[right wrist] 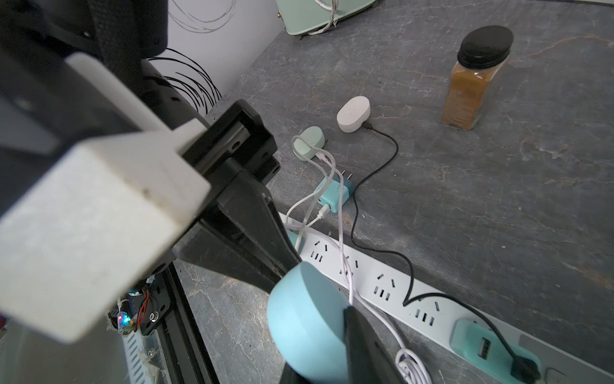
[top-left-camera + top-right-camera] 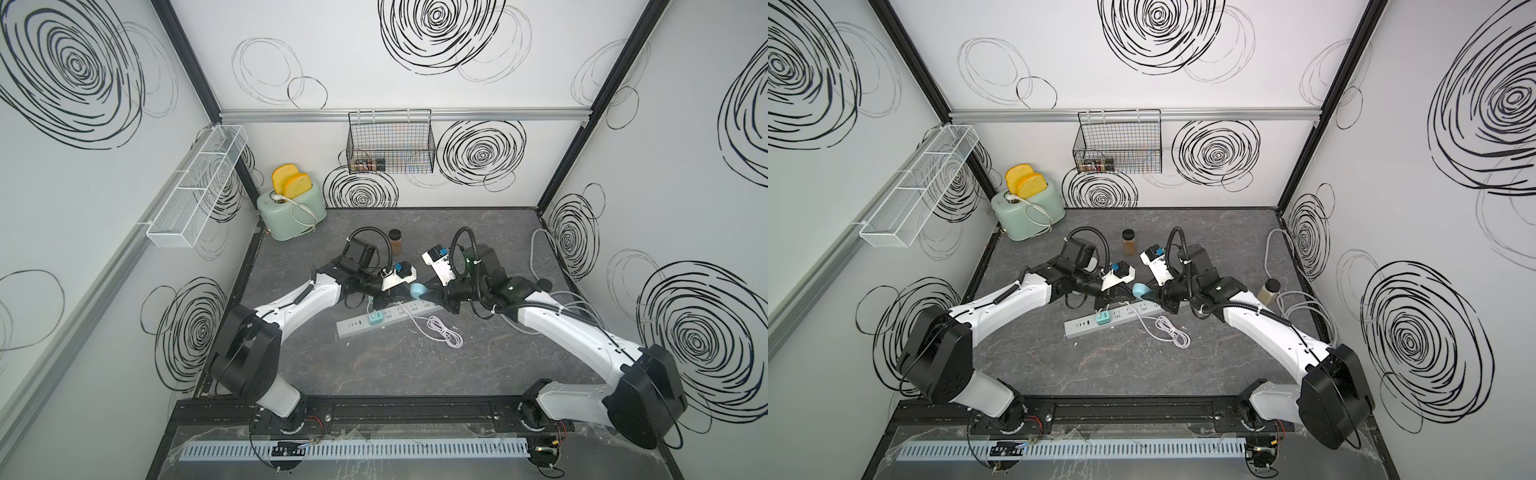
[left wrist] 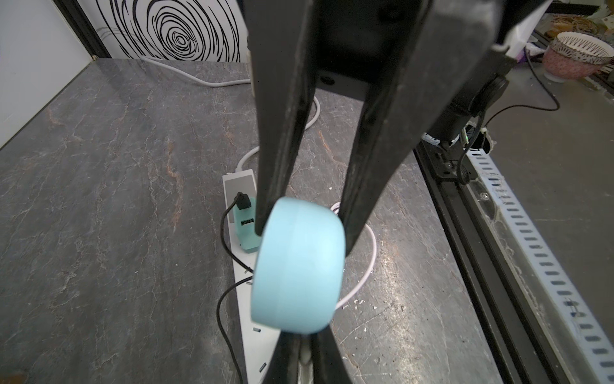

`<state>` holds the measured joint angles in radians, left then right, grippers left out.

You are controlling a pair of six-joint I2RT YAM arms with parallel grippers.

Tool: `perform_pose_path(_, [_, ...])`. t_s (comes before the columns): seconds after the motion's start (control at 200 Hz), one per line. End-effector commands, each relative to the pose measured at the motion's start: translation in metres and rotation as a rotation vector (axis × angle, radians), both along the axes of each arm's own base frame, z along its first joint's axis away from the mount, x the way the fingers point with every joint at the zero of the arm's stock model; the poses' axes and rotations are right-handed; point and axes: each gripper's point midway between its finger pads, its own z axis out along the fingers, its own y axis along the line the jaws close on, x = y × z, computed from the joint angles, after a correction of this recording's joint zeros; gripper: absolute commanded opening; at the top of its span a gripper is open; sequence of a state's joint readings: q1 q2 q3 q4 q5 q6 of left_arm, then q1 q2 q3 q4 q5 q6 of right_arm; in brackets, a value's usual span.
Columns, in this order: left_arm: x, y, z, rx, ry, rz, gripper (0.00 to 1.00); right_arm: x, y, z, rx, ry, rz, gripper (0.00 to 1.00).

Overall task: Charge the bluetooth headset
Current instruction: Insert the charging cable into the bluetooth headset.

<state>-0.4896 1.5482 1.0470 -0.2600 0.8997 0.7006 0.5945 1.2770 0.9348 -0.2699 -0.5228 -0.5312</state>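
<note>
headset case (image 3: 295, 266), light blue, is off the table, pinched at one end by the right gripper (image 3: 305, 234), hanging just above the power strip (image 1: 382, 282) mid-table

left gripper (image 3: 304, 357) is clenched right at the case's opposite edge. pale sliver between its tips looks like the plug end of the white cable (image 3: 368, 252), can't confirm. case port isn't visible either

my read of the step: mate plug to port in mid-air. to do it well:
- right arm rigid, only the left arm moves
- line up the plug axis with the port first, then a slow straight push, no twist
- the shell is rounded and smooth and gripped at one end only, so push toward the right fingers, not across them, or it pivots or pops out
- leave slack in the cable coil (image 2: 444, 334) so it doesn't drag the plug off line

the plugged adapter (image 1: 481, 345) in the strip feeds a black cable (image 1: 382, 166) to a white case (image 1: 354, 114). a loose adapter (image 1: 332, 196) lies behind the strip, prongs bare, white leads in it. if the held lead runs there, my guess is nothing charges until it's seated
</note>
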Motion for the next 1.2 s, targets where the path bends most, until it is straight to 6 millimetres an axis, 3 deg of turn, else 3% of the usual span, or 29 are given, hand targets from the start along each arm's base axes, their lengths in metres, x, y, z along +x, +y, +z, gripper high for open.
perform_pose_path(0.0, [-0.015, -0.019, 0.096, -0.289, -0.254, -0.179, 0.08, -0.026, -0.012, -0.053, -0.116, 0.183, 0.009, 0.06])
perform_pose_path(0.285, [-0.025, -0.022, 0.095, -0.267, -0.278, -0.235, 0.07, -0.030, -0.012, -0.059, -0.167, 0.217, 0.052, 0.03])
perform_pose_path(0.5, [-0.034, -0.025, 0.093, -0.262, -0.297, -0.276, 0.05, -0.024, -0.011, -0.050, -0.205, 0.208, 0.068, 0.02])
perform_pose_path(0.681, [-0.039, -0.027, 0.098, -0.275, -0.313, -0.295, 0.00, -0.021, 0.000, -0.037, -0.183, 0.183, 0.093, 0.02])
perform_pose_path(1.031, [-0.047, -0.028, 0.110, -0.318, -0.338, -0.322, 0.00, -0.021, 0.014, -0.049, -0.223, 0.219, 0.096, 0.01])
perform_pose_path(1.196, [-0.046, -0.028, 0.113, -0.338, -0.341, -0.320, 0.00, -0.035, 0.031, -0.055, -0.190, 0.235, 0.148, 0.00])
